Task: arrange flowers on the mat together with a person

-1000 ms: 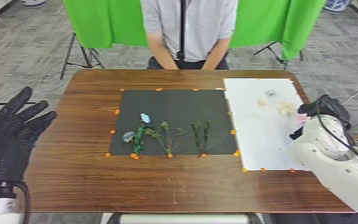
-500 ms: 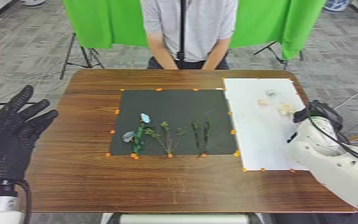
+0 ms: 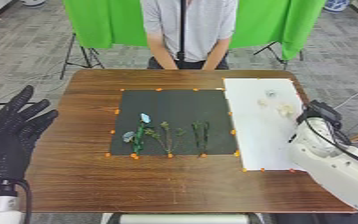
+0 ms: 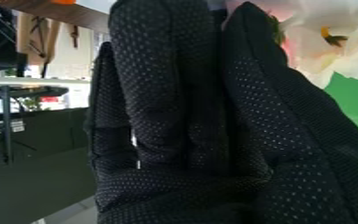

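Left of centre and low on the dark mat (image 3: 171,104), you have a green stem (image 3: 138,142) with pale blue blooms (image 3: 145,118). Just beside it toward the middle of the frame lies a branching green sprig (image 3: 167,139), and next to that, nearer the mat's lower right corner, you can see thin dark green stems (image 3: 201,136) side by side. Their lower ends lie near the mat's lower edge. Small orange markers (image 3: 159,89) dot the mat's border.

Right of the mat you have a long white sheet (image 3: 254,130), with cream flowers (image 3: 286,109) on its upper right part and a small pale piece (image 3: 270,93) above them. At the sheet's right edge is your right hand (image 3: 325,114), at the end of the white arm (image 3: 331,162) that rises from the lower right. Your right wrist view shows its fingers (image 4: 149,85) straight and close together, the thumb held narrowly alongside; you cannot tell whether anything sits between them. White petals (image 4: 322,65) show close to the thumb in that view.

Far left in the head view, your left hand (image 3: 15,135) is wide, fingers straight and spread, by the bench's left edge. Beneath mat and sheet is the brown bench (image 3: 144,185), and across the top of the frame hangs bright green cloth (image 3: 104,30).
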